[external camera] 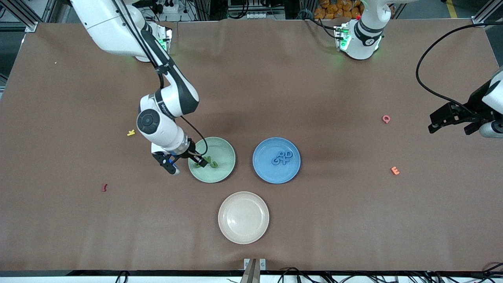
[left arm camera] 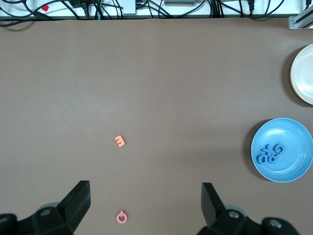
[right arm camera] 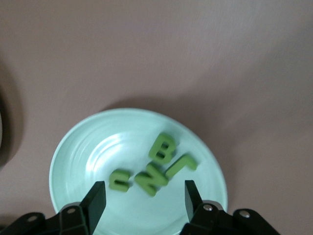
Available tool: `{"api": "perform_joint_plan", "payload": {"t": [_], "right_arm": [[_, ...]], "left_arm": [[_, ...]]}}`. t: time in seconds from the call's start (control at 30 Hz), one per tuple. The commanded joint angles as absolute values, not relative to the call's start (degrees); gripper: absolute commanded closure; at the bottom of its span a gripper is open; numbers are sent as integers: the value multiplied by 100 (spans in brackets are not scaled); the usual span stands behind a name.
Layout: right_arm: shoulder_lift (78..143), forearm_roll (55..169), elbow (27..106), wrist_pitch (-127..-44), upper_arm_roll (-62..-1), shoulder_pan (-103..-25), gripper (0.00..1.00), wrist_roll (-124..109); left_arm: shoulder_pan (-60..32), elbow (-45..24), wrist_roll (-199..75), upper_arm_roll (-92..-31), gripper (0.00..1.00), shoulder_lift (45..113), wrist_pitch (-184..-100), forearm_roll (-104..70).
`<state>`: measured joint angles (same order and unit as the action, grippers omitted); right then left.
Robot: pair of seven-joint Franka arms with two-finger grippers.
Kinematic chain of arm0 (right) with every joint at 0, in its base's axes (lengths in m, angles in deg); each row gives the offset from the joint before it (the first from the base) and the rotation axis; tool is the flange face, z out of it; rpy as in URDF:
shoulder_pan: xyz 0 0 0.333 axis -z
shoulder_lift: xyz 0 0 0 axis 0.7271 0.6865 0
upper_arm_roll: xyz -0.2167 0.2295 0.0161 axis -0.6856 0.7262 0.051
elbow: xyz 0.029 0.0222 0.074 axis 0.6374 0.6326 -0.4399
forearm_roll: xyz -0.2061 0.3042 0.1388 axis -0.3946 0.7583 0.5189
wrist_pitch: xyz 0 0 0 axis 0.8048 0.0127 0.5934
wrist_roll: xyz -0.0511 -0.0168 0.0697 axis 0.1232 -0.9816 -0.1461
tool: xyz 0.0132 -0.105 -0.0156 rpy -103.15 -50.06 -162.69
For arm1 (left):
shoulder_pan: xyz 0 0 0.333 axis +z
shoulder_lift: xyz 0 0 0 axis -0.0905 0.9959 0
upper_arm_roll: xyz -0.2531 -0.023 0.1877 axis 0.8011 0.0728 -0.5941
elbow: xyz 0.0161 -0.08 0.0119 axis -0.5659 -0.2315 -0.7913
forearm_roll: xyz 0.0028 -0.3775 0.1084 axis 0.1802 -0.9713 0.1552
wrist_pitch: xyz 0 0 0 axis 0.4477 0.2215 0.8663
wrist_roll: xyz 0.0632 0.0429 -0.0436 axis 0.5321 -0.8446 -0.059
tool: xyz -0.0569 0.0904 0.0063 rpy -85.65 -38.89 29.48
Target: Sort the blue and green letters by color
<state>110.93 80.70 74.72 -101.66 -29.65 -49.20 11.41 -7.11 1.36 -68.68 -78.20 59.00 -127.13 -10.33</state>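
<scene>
Brown matte table (external camera: 275,78) | chunky green letters (right arm camera: 154,169) on round green plate (right arm camera: 73,147) | right gripper (right arm camera: 142,196) wide, empty

Seen from the front camera, two plates sit side by side on the desk (external camera: 314,98). The first plate (external camera: 224,150), toward the right arm's end, holds a letter cluster (right arm camera: 152,180) bunched at eight o'clock from its middle. The second plate (external camera: 267,173) carries a letter pile (external camera: 283,157) near its centre. The third plate (external camera: 243,232) lies nearer the camera, at six o'clock between them. Toward the left arm's end lie a Q (external camera: 386,118) and an E (external camera: 395,170), the Q at twelve o'clock of the E.
</scene>
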Motion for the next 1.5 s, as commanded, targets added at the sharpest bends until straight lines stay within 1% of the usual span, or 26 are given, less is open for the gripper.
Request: {"api": "perform_joint_plan", "payload": {"t": [0.0, 0.37, 0.57, 0.73, 0.93, 1.13, 1.47], "right_arm": [[10949, 7617, 7536, -10057, -2877, -4472, 27, 568], [10914, 7178, 7554, -10057, -2869, -3856, 27, -206], [10888, 7142, 7580, -10040, -2781, -3751, 27, -198], [10765, 7054, 7571, -9821, -2640, -3601, 28, -198], [10440, 7063, 7466, -9039, -2623, -3513, 31, -215], [10159, 7116, 7194, -8257, -2412, -3364, 31, -233], [9719, 7432, 6596, -6772, -2385, -3443, 31, -233]], "left_arm": [[-713, 148, -6868, -7818, 0, 5882, -12764, -1147], [-677, 148, -6886, -7818, 0, 5882, -12772, -1323], [-669, 148, -6886, -7818, 0, 5882, -12764, -1323], [-669, 148, -6886, -7818, 0, 5882, -12772, -1323], [-669, 148, -6886, -7818, 0, 5882, -12772, -1323], [-669, 148, -6886, -7818, 0, 5882, -12764, -1323], [-677, 148, -6886, -7818, 0, 5882, -12772, -1323]]}}
